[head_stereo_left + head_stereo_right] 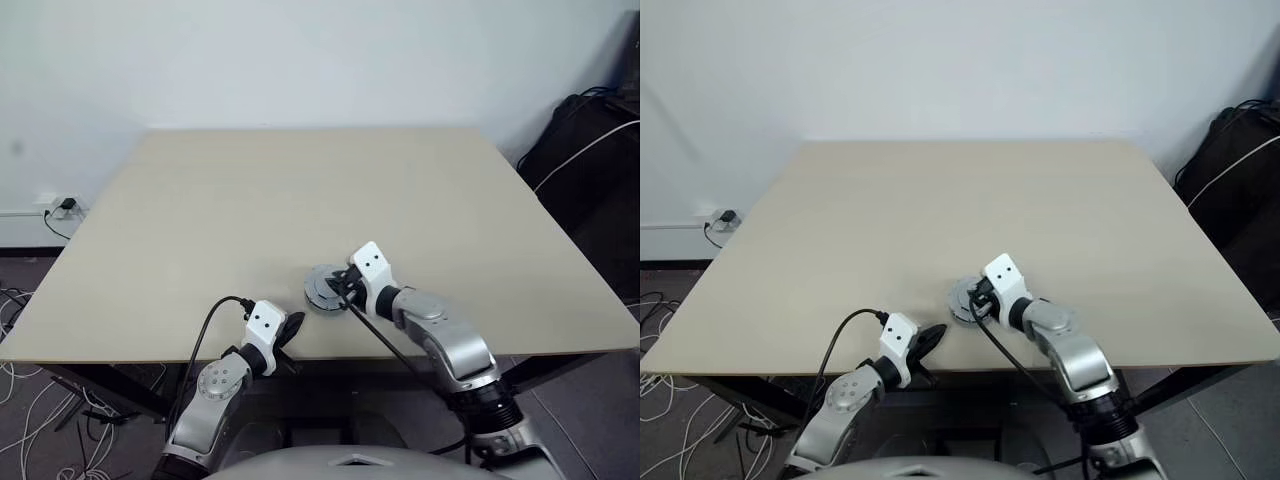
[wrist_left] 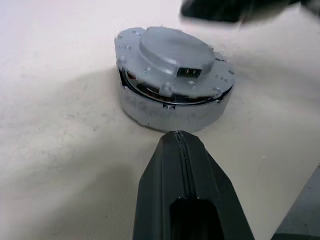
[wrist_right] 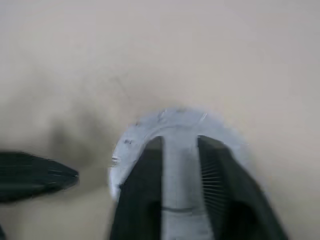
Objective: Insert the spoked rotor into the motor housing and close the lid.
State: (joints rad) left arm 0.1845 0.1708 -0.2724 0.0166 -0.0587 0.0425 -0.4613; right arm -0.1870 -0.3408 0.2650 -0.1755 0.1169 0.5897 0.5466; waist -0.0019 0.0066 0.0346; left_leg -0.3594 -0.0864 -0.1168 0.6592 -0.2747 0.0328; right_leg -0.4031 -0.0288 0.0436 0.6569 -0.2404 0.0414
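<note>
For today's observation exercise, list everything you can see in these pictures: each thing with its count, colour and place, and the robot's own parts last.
table: one, pale beige, fills the middle of the scene.
motor housing: one, silver-grey round body, near the table's front edge, between the two grippers.
lid: one, silver-grey, on top of the housing, one side slightly raised, so a dark gap shows.
wall socket: one, white with a black plug, low on the wall at the left.
cables: several, white, on the floor at the left.
bag: one, black, at the right.
left gripper: one, black fingers shut, beside the housing.
right gripper: one, black fingers apart, over the lid.
</note>
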